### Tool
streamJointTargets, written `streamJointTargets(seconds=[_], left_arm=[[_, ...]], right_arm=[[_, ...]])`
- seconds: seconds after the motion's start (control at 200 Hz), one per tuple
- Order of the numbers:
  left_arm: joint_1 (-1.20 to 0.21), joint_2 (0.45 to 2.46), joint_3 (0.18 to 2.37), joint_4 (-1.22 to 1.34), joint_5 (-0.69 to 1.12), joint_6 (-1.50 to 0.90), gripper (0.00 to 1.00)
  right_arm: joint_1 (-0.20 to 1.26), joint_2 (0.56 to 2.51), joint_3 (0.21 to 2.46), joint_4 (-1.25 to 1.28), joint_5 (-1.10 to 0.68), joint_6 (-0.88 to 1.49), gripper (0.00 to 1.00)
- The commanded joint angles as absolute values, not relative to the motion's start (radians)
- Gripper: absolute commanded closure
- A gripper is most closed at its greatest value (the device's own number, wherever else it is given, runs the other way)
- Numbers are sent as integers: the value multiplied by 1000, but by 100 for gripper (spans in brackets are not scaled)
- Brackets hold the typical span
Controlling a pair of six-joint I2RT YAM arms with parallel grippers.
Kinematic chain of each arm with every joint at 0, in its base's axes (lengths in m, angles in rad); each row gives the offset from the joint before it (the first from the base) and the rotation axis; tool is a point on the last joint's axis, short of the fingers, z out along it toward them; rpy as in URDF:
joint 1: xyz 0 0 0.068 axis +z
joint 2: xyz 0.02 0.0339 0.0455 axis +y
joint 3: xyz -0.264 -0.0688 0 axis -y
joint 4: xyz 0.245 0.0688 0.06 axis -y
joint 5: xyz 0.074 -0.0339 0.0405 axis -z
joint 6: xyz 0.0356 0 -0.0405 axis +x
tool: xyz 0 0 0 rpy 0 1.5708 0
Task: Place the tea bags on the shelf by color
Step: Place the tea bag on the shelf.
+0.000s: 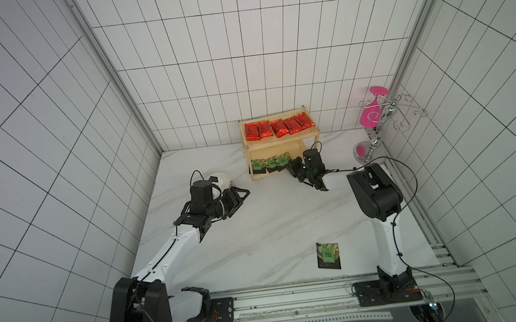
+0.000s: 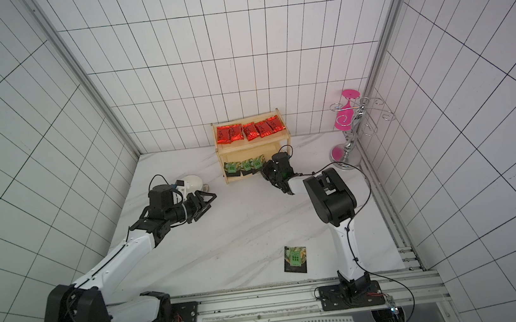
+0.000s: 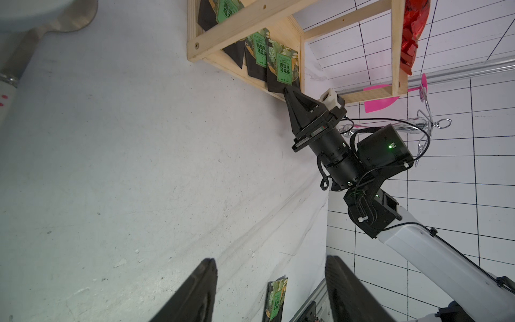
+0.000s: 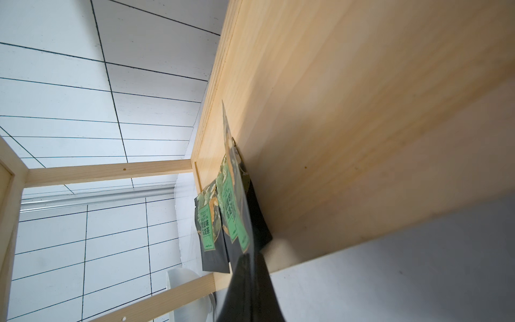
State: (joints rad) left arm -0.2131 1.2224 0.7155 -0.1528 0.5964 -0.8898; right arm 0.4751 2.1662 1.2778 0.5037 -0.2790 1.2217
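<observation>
Jaws on the right pinch 1 green sachet (image 3: 282, 67) on the shelf (image 3: 237, 23); left jaws gape empty.

A white table and a small wooden shelf, with tea bags on both

The white marble table (image 1: 258, 234) holds the shelf (image 1: 281, 141) at 12 o'clock, by the back wall. Five shiny red packets (image 1: 279, 127) lie side by side on its top tray. Three dark sachets (image 1: 271, 163) with green labels sit in an overlapping row at the front of its low tray. A fourth dark sachet (image 1: 328, 255) lies flat on the table at 5 o'clock. A white round thing (image 1: 220, 180) sits at 10 o'clock, and a shiny wire stand (image 1: 376, 141) at 2 o'clock.
</observation>
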Motion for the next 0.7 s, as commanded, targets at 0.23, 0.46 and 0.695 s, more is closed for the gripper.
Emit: streamJointTargets(seconds=[0.23, 0.46, 0.695], left_arm=[[-207, 1216, 701, -129, 601, -883, 35], [-206, 1211, 710, -141, 602, -878, 35], [-204, 1206, 711, -143, 603, -877, 35]], right_arm=[[447, 2185, 1363, 470, -265, 1198, 94], [436, 2203, 1401, 427, -271, 1198, 90], [428, 2191, 1420, 375, -275, 1173, 77]])
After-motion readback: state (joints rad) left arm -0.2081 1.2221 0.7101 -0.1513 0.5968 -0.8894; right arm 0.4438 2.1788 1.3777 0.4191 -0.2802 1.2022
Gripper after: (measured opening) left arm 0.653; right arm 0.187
